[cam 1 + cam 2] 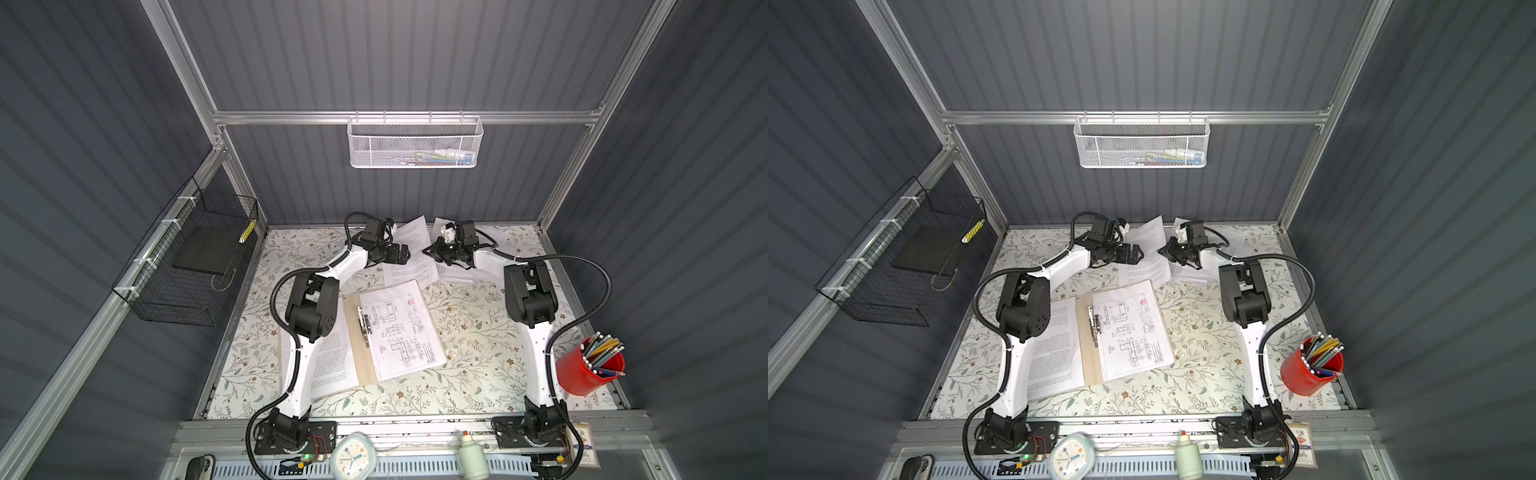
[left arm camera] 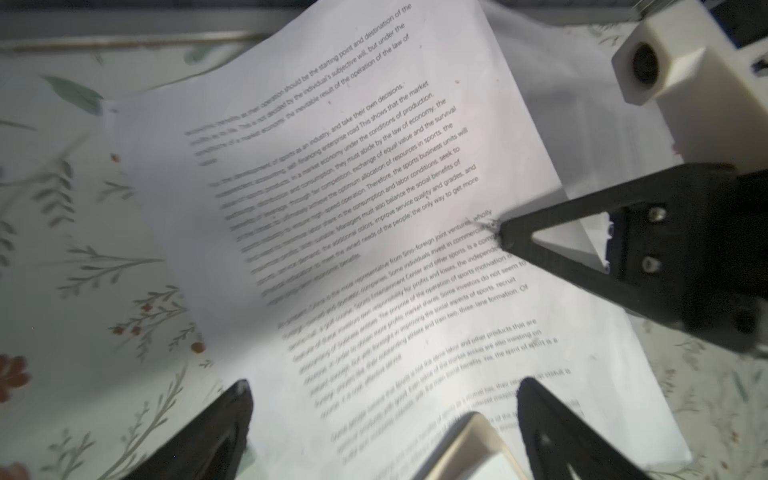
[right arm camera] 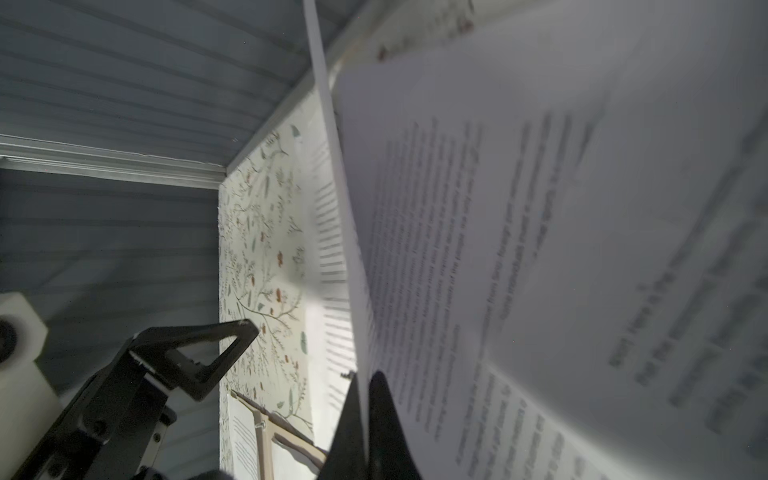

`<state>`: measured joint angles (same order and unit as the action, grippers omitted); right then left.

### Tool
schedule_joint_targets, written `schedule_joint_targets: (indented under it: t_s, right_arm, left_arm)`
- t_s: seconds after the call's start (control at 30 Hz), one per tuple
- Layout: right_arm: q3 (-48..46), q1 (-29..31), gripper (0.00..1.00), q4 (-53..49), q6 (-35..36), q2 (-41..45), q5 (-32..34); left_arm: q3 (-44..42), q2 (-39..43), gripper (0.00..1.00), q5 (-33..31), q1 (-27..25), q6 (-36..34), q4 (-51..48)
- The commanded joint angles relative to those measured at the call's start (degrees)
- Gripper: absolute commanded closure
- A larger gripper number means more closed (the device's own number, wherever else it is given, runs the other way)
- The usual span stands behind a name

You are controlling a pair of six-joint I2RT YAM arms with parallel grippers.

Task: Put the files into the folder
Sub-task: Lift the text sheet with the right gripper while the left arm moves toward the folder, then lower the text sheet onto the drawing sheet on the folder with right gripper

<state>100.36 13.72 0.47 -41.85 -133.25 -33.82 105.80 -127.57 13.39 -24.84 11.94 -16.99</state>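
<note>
In both top views the folder (image 1: 354,349) (image 1: 1090,353) lies open near the middle of the table (image 1: 478,332). A drawing (image 1: 401,332) rests on its right half, one edge at the clip (image 1: 366,328). A page (image 1: 332,357) of text covers the left half, partly under the left arm. Two sheets therefore seem to be in place, though whether the clip grips either cannot be told. Loose files (image 1: 409,270) lie overlapping at the back, apart from the folder; the left gripper (image 1: 402,254) and right gripper (image 1: 426,250) face each other over them.

In the left wrist view the left gripper (image 2: 384,384) stands wide apart above a sheet (image 2: 353,208), holding nothing. The right gripper (image 2: 503,235) has its tips together near that sheet's edge, and the paper bows up around the pinch.

In the right wrist view the right gripper (image 3: 365,386) is clamped on the sheet (image 3: 478,249), which is raised off the table. More of the files (image 3: 332,257) lie beneath, and a corner of the folder (image 3: 266,449) shows beyond.

The task looks about midway. The pinched sheet is not yet carried to the folder; the other files at the back are left to move.
</note>
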Motion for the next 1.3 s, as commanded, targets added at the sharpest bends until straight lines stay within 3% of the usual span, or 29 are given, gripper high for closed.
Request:
schedule_joint_targets:
  t_s: [0.0, 0.23, 0.4, 0.6, 0.93, 1.07, 1.27]
  right_arm:
    - [0.08, -0.75, 1.0, -0.99, 4.88, 5.03, 2.79]
    - [-12.0, -0.7, 1.0, -1.55, 8.81, 19.69, 8.58]
    - [-22.18, -0.53, 1.0, -1.89, 11.16, 33.38, 13.87]
    - [-27.4, 2.56, 1.0, -7.79, 14.2, 45.28, 21.26]
    - [-26.53, 16.36, 1.0, -16.44, 13.38, 51.57, 26.93]
    - [-27.17, 20.57, 1.0, -14.9, 7.46, 51.05, 22.65]
    - [-32.57, 21.51, 1.0, -10.94, 3.51, 53.3, 17.71]
  left_arm:
    - [-3.37, 8.99, 0.0, 0.73, -0.36, 3.64, 3.57]
    - [-15.9, 24.3, 0.0, 2.15, -0.42, 6.85, 4.71]
    - [-26.46, 35.76, 0.0, -0.22, -0.37, 6.87, 1.62]
    - [-38.91, 50.63, 0.0, -5.26, -0.38, 4.36, -2.76]
    - [-53.39, 70.16, 0.0, -12.25, -0.36, 0.05, -8.97]
    - [-56.3, 73.61, 0.0, -18.76, -0.38, 0.74, -9.84]
    - [-58.26, 73.68, 0.0, -19.93, -0.38, 0.58, -9.58]
